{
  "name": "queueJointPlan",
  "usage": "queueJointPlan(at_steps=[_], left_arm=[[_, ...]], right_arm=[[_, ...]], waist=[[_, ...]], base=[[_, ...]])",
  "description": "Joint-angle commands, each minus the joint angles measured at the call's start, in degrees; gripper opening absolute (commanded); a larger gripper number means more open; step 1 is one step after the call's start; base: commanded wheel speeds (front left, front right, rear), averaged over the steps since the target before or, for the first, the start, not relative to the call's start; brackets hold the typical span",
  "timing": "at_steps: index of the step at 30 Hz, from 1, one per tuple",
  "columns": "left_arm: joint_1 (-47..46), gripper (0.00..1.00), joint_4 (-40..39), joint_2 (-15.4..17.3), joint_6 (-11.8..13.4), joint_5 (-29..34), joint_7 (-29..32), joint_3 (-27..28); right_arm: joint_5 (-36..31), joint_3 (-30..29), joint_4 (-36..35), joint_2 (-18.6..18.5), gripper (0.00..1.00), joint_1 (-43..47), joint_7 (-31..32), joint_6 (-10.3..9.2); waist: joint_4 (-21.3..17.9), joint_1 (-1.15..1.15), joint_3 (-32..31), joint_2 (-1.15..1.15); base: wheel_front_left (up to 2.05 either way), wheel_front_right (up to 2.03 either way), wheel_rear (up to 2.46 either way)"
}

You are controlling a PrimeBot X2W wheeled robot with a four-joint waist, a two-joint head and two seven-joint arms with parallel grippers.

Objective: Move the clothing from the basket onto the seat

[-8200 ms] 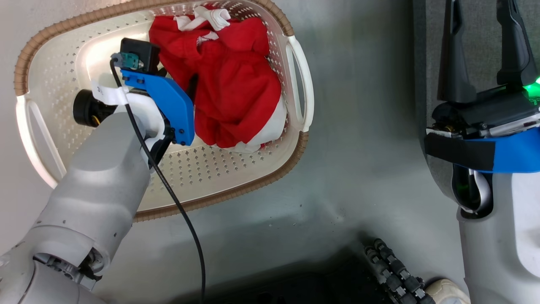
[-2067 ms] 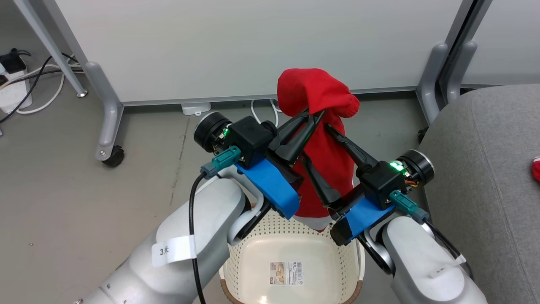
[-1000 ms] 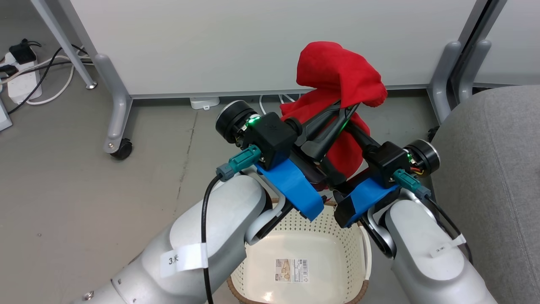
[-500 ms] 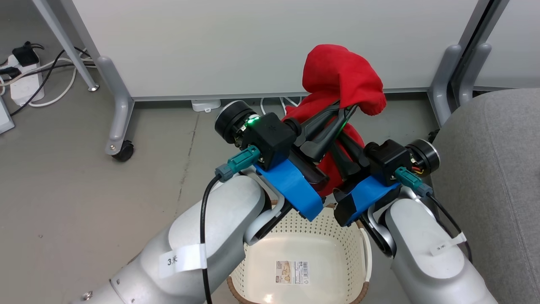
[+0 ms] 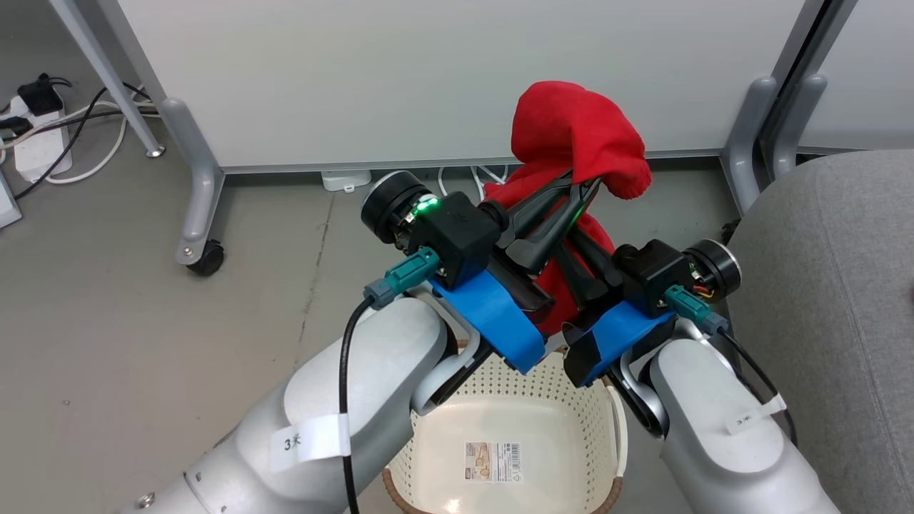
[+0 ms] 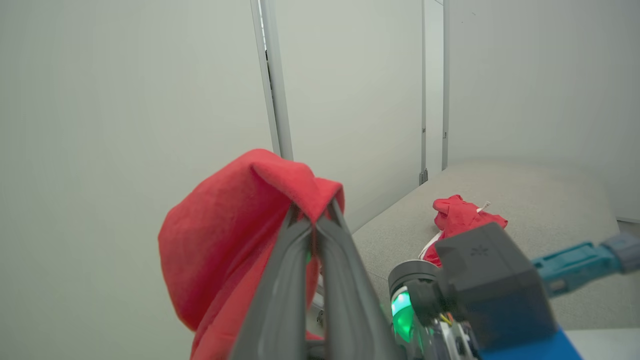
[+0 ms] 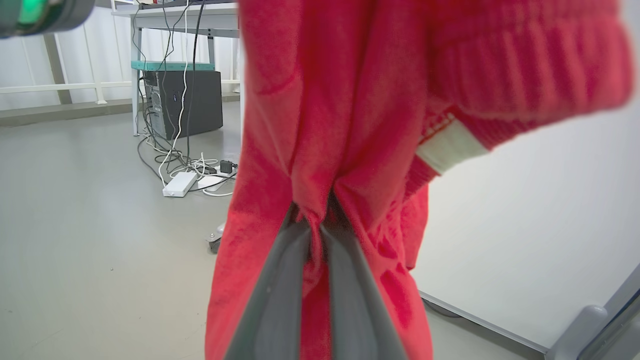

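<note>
On the grey floor [image 5: 143, 321], the basket [image 5: 500, 382] is set at 6 o'clock of the head view, with the seat [image 5: 842, 285] near it at 3 o'clock. A white power strip [image 5: 32, 153] is laid at 10 o'clock, and a castered partition foot [image 5: 196, 214] is stood near it. A red garment [image 6: 462, 217] is laid on the seat.

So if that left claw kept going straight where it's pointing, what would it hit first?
The left gripper is shut on the red garment, which drapes over its tips. Past that cloth, its line probably meets the pale partition panel; how far off is unclear.
</note>
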Motion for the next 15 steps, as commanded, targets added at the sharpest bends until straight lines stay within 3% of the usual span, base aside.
queueJointPlan(at_steps=[1,9,10,15], left_arm=[[0.23,0.00,-0.25,0.26,0.29,0.13,-0.29,0.10],[-0.34,0.01,-0.37,0.41,0.86,0.85,-0.29,0.39],[-0.47,1.00,-0.55,0.38,1.20,1.08,-0.30,0.75],[-0.51,1.00,-0.44,0.53,1.92,2.24,-0.29,0.83]], right_arm=[[0.26,0.09,0.29,0.07,0.00,0.18,0.04,0.01],[0.37,0.19,0.45,0.07,0.00,-0.15,0.05,0.01],[0.38,0.19,0.47,0.07,0.00,-0.21,0.05,0.01],[0.61,0.26,0.49,0.07,0.00,-0.39,0.05,0.01]], waist=[[0.00,0.00,0.00,0.00],[-0.01,0.00,0.28,0.00],[-0.01,0.00,0.32,0.00],[-0.08,0.00,0.48,0.00]], base=[[0.00,0.00,0.00],[0.00,0.00,0.00],[0.00,0.00,0.00],[0.00,0.00,0.00]])
